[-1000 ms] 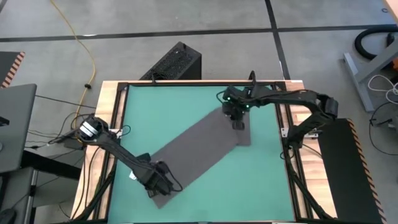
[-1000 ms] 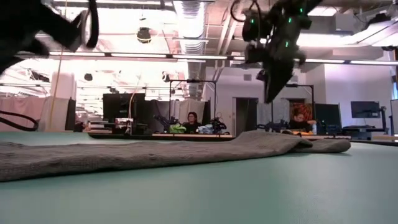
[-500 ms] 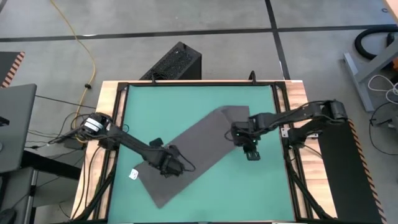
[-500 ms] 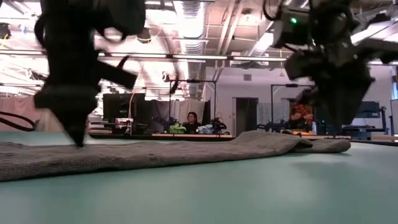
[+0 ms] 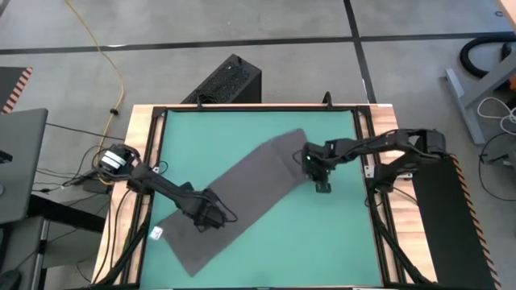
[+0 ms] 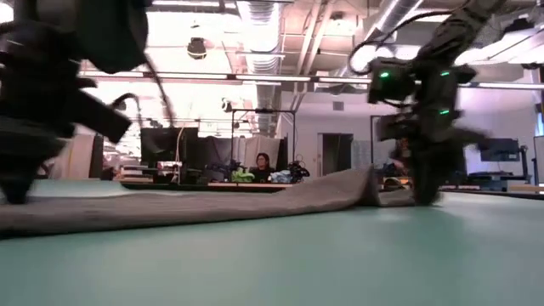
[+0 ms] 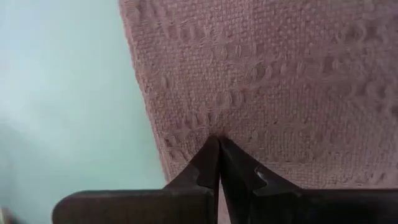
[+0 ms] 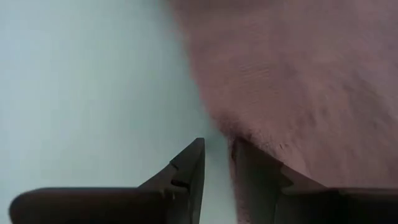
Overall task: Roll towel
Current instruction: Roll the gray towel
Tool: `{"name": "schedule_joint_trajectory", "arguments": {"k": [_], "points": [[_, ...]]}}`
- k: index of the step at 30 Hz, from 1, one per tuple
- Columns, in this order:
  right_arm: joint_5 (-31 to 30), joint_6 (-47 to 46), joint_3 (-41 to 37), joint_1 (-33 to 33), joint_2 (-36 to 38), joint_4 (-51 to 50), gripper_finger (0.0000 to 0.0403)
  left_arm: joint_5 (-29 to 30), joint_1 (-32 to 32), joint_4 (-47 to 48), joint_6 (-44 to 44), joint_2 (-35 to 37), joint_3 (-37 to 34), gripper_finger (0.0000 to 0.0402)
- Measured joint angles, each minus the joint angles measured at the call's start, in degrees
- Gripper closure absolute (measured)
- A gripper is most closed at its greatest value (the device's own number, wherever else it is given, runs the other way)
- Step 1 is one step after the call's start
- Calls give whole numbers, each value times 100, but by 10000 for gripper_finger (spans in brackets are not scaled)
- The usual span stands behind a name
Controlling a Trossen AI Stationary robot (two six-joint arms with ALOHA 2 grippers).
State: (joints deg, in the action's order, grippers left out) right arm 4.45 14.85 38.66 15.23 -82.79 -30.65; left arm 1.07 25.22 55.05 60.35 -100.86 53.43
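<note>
The dark grey towel (image 5: 242, 201) lies flat and slantwise on the green mat (image 5: 242, 129), from far right to near left. My left gripper (image 5: 211, 219) is shut, and its tips (image 7: 217, 140) stand on the towel's near-left half, close to a long edge. My right gripper (image 5: 318, 181) points down at the towel's right edge near its far end. Its fingers are a little apart (image 8: 217, 146). In the low view the towel (image 6: 212, 208) rises in a hump (image 6: 365, 174) beside the right gripper (image 6: 425, 197). My left gripper presses its shut fingertips down on the towel just inside its long edge (image 7: 186, 134), coming steeply from above. The towel lies flat on the mat under them. My right gripper has one finger (image 8: 255, 171) on the towel's right edge (image 8: 239, 134), the other finger over bare mat. It comes steeply from above, and the towel bunches up beside it.
A black frame (image 5: 149, 161) borders the mat. A small white tag (image 5: 156, 234) lies on the mat left of the towel's near end. A black box (image 5: 230, 80) stands beyond the far edge. A person (image 6: 262, 163) sits far off in the room.
Both grippers have come down to the towel. The left one went from the towel's near end a little toward the far edge. The right one went from over the far end toward the near edge. The towel's far right corner has drawn in and humped up.
</note>
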Motion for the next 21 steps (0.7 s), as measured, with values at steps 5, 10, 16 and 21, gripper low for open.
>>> {"name": "schedule_joint_trajectory", "arguments": {"k": [5, 10, 16, 21], "points": [[-726, -235, 668, 530, 2, 1729, 285, -435, 228, 24, 685, 72, -8, 401], [-647, -497, 1231, 612, 77, 1140, 285, -1398, 518, -372, 833, 67, 119, 401], [-419, -1188, 1309, -16, 569, -130, 285, -398, 469, -255, -221, 67, 1081, 401], [-286, -1968, 814, -1242, 915, 61, 285, 1002, -65, -698, -1649, 83, 1896, 401]]}}
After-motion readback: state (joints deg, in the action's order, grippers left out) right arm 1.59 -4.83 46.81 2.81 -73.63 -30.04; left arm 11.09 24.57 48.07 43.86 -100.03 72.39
